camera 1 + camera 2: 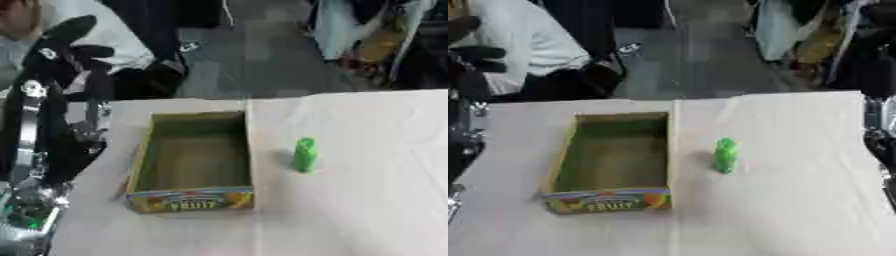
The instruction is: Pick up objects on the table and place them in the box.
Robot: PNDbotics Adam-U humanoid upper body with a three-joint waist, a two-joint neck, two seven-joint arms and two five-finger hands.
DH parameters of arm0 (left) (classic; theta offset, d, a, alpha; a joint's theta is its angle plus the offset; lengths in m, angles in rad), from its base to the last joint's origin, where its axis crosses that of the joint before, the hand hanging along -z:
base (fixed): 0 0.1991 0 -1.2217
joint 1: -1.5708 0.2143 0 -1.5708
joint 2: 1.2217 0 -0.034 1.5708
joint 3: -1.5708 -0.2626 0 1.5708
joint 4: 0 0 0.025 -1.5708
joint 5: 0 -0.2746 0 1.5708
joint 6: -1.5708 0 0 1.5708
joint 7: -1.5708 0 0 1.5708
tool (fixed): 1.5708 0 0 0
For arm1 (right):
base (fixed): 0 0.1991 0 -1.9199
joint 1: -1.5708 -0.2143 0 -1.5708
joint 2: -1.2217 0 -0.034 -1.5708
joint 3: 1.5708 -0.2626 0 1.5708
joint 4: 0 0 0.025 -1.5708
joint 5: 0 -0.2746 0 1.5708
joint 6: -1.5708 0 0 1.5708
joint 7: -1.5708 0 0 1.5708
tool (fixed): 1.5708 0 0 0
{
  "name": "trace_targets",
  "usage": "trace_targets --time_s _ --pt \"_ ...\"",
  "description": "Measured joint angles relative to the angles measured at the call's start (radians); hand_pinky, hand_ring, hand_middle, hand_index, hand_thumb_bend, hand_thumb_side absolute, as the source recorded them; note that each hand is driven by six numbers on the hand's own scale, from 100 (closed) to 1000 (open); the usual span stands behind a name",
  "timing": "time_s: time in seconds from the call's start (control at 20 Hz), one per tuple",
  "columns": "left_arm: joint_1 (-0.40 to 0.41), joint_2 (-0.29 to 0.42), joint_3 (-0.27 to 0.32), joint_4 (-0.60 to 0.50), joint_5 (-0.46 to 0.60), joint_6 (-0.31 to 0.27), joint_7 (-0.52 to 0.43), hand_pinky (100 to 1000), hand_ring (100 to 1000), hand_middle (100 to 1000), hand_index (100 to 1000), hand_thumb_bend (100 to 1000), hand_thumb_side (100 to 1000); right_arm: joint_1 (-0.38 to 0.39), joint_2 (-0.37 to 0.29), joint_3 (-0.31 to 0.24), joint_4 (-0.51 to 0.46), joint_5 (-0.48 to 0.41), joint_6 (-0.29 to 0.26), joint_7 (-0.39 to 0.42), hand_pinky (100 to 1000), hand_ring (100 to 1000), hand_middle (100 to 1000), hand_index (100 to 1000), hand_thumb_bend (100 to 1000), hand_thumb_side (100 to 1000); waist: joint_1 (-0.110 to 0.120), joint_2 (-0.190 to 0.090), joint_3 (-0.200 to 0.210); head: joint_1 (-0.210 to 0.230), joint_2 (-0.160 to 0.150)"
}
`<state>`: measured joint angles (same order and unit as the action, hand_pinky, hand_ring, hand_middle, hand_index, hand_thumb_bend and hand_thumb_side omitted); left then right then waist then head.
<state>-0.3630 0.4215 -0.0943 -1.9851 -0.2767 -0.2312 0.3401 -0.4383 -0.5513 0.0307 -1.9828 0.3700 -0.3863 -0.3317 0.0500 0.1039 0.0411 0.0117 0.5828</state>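
Note:
An open cardboard box (191, 195) with a fruit print on its front wall sits on the white table, and nothing shows inside it. A small green object (304, 155) stands upright on the table just right of the box. My left hand (63, 42) is raised at the upper left, well above and left of the box, open and holding nothing. My right arm comes in at the right edge in the right eye view. Its hand (878, 70) is a dark shape, partly cut off, well right of the green object.
The white table cloth (798, 200) stretches in front of and to the right of the box. The table's far edge (350, 95) runs behind the box. Past that edge are people and bags on the floor.

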Motion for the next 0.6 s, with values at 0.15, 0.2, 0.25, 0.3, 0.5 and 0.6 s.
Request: trace_targets --time_s 0.15,0.2,0.25,0.3,0.5,0.6 --pt "0.001 0.0 0.0 0.0 -0.001 0.002 0.002 639 671 853 895 307 597 -0.001 0.0 0.0 0.0 -0.009 0.001 0.002 246 471 693 775 191 762 0.003 0.009 -0.013 0.008 0.012" --pt "0.001 0.0 0.0 0.0 -0.001 0.002 0.002 639 671 853 895 307 597 -0.001 0.0 0.0 0.0 -0.01 0.002 0.004 242 471 693 775 192 762 0.003 0.01 -0.018 0.011 0.013" --pt "0.001 0.0 0.001 0.0 -0.002 0.002 0.002 640 671 853 895 307 596 -0.002 0.0 0.0 0.0 -0.012 0.004 0.008 236 470 694 775 198 760 0.003 0.012 -0.022 0.016 0.017" --pt "0.002 0.0 0.001 0.0 -0.002 0.0 0.004 639 671 853 895 306 596 -0.003 0.0 0.001 0.0 -0.014 0.006 0.013 235 470 694 776 198 760 0.003 0.013 -0.027 0.017 0.019" --pt "0.005 0.0 0.003 0.0 -0.007 -0.002 0.006 640 671 853 895 307 595 -0.011 0.0 0.003 0.0 -0.017 0.022 0.032 212 467 696 778 204 763 0.003 0.018 -0.031 0.017 0.015" --pt "0.008 0.001 0.005 0.0 -0.01 -0.003 0.007 641 671 853 896 307 594 -0.017 0.0 0.003 0.0 -0.017 0.032 0.042 208 467 696 778 207 762 0.003 0.018 -0.033 0.02 0.011"
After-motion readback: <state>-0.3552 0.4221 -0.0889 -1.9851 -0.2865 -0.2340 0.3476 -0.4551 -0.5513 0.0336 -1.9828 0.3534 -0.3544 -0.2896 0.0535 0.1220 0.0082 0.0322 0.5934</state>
